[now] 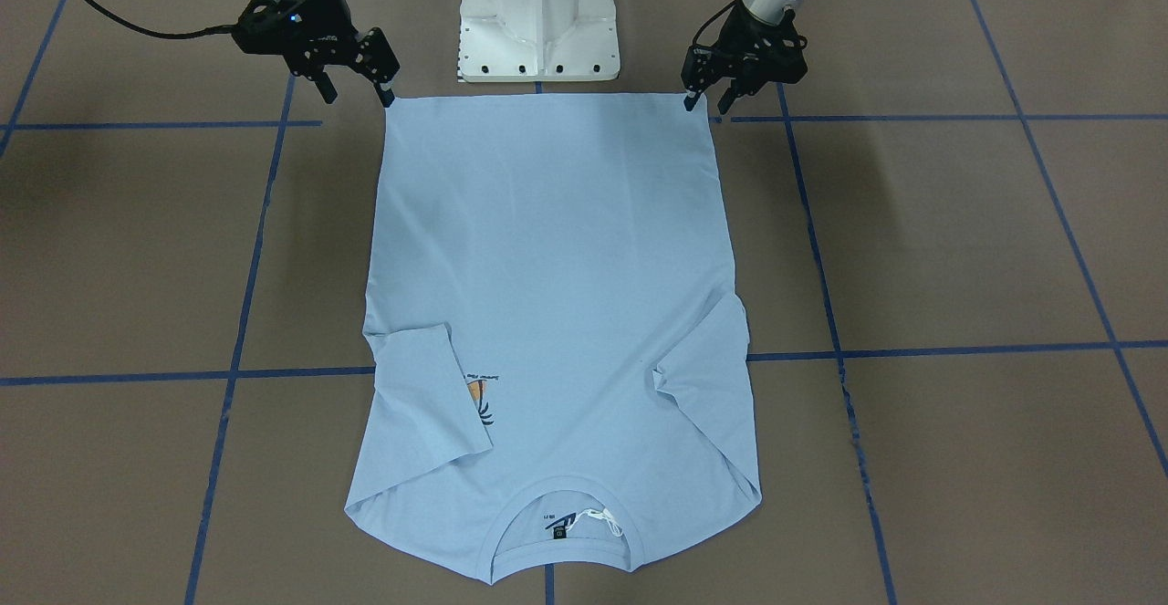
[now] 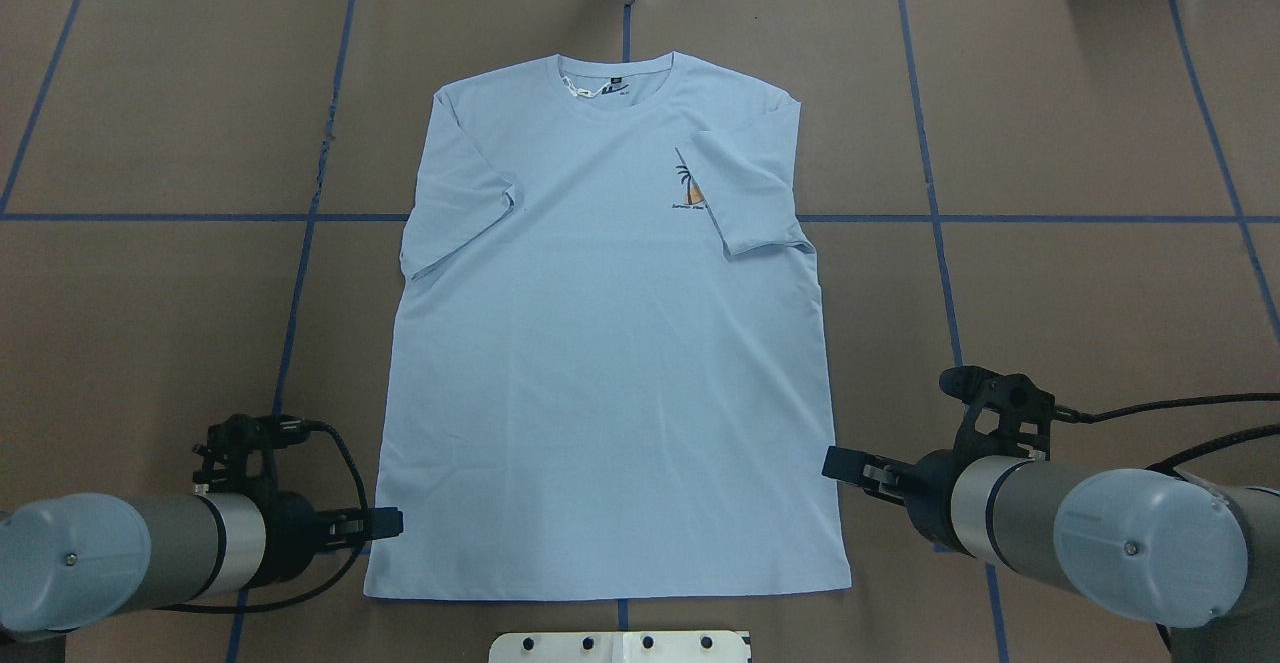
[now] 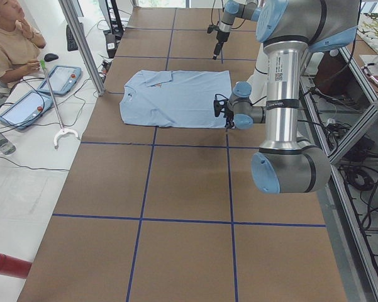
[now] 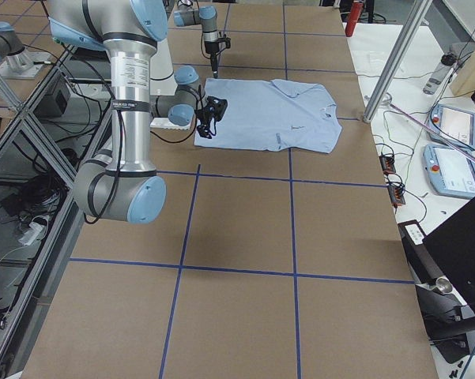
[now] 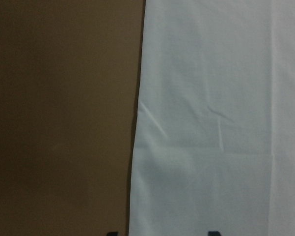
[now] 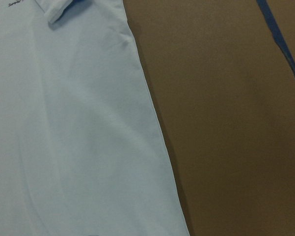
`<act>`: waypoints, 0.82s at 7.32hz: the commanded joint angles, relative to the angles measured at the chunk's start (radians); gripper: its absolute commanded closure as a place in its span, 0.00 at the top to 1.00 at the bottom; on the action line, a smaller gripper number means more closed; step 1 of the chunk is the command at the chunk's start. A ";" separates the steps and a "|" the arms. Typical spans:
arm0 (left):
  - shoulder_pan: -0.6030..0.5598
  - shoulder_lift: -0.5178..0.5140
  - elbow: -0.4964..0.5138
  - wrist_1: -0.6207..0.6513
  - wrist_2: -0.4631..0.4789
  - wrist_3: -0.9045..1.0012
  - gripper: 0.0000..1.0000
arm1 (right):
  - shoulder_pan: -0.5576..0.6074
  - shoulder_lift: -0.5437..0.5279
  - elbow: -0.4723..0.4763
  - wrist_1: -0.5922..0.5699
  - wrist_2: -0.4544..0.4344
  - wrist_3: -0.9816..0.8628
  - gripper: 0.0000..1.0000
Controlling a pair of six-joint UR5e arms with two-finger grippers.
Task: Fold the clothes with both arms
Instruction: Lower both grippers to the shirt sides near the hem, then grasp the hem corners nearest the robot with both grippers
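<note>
Status of the fold, as I read it from my console. The light blue short-sleeved cotton T-shirt [image 1: 557, 267] lies flat and face up on the brown table with blue tape lines [image 1: 958, 240]. Its hem is toward the white metal pedestal base [image 1: 538, 21], which stands just beyond the hem's middle.

Done: both sleeves are turned in over the shirt's body. The sleeve on my right arm's side [image 2: 740, 193] half covers the small palm-and-orange-sun chest print [image 2: 690, 188]. The one on the left arm's side [image 2: 455, 203] lies tucked along the shirt's flank. The outline is therefore close to a rectangle.

Left to do: the body shows no cross fold, and the hem and ribbed round collar [image 2: 615, 83] are at opposite ends of the shirt.

The black two-finger left gripper [image 1: 708, 105] is at one hem corner and the black two-finger right gripper [image 1: 359, 94] at the other. Both have their fingers spread and hold no cloth. In the left wrist view the shirt's side edge runs between the two fingertips.

My judgement: the task is about halfway, with the hem-corner pinch and at least one hem-to-collar fold remaining.
</note>
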State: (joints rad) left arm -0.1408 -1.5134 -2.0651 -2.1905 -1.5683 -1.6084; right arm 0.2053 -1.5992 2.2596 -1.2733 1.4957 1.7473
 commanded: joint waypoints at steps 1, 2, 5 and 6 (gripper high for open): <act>0.029 -0.001 0.000 0.041 0.011 -0.010 0.61 | -0.003 0.001 -0.002 0.000 -0.002 0.000 0.97; 0.038 -0.001 0.000 0.043 0.011 -0.010 0.61 | -0.003 0.001 0.000 0.000 -0.002 0.000 0.97; 0.055 -0.005 0.003 0.043 0.011 -0.018 0.53 | -0.007 0.001 0.000 0.000 -0.005 0.000 0.97; 0.063 -0.007 0.005 0.043 0.011 -0.021 0.50 | -0.007 0.001 0.000 0.000 -0.005 0.000 0.97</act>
State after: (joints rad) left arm -0.0859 -1.5179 -2.0615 -2.1477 -1.5570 -1.6243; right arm 0.1989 -1.5984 2.2591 -1.2732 1.4918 1.7472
